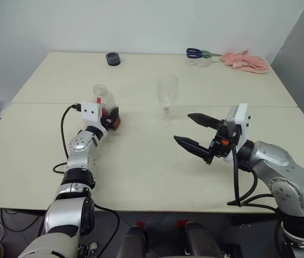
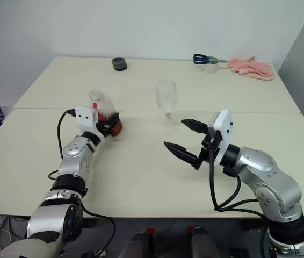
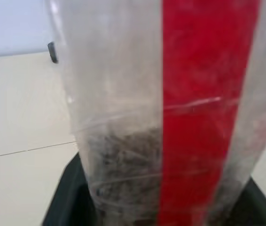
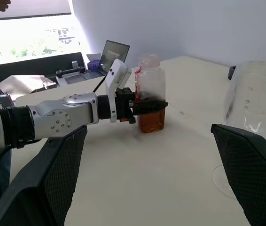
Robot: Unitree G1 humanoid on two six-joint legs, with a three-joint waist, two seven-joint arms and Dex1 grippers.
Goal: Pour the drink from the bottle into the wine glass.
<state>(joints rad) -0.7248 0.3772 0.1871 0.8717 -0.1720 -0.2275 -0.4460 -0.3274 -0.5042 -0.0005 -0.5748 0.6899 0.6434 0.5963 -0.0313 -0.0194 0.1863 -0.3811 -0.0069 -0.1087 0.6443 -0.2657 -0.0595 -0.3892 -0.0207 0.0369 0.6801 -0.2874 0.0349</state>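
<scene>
So my left gripper pinches the bottle left of centre; right gripper spread; wine glass empty, pouring remains

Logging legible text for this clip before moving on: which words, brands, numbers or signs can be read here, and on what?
None can be read.
Bottle: its red-and-white label strip shows no lettering, even up close.
Laptop: the screen is too small to read.
Wine glass, scissors, pink cloth: no markings visible.
</scene>
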